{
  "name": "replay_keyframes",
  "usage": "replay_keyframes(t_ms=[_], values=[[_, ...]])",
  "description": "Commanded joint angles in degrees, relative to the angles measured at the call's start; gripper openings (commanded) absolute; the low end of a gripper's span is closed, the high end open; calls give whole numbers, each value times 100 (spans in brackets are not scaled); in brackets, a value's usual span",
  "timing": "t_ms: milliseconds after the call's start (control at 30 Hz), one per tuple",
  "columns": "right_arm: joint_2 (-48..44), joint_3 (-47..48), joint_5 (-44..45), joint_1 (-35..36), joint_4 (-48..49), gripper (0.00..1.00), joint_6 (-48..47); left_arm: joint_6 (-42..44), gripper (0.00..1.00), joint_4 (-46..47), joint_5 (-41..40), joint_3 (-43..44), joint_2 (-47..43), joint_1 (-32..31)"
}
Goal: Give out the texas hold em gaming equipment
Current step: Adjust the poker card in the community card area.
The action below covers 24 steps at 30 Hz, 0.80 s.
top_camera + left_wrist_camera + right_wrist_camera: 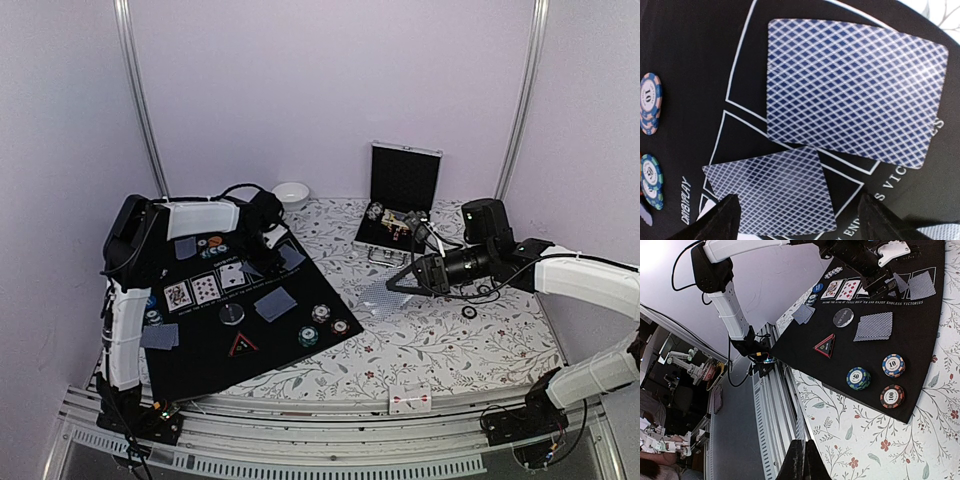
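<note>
A black mat (200, 370) on the left carries the gaming equipment. My left gripper (802, 225) is open just above it, and a face-down card (770, 192) lies flat between its fingers. A second face-down card (855, 90) lies beyond. Three face-up cards (205, 287), a face-down deck (275, 303), a round grey button (232, 314), a black-red triangular marker (243, 345) and chip stacks (320, 313) share the mat. My right gripper (398, 284) hangs over the floral cloth, shut on a playing card (375, 297) that the right wrist view shows only edge-on.
An open silver-edged case (400, 200) stands at the back, with a white bowl (291, 192) to its left. One card (410, 400) lies at the table's front edge. A small black ring (470, 312) lies near the right arm. More chips (650, 102) sit beside the left gripper.
</note>
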Motion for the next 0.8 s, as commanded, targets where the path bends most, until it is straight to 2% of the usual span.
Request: replay_keyframes(t_ms=[0,533,767], values=[[-81,-3,-60,5,83,2,11,17,81,115,-331,-97,-153,93],[-35,2,-101,3,93,2,36,44,80,169,-717,-788,-646,122],[-59,-26,-88,3,96,2,44,67,81,320,-569,-972,-856,148]])
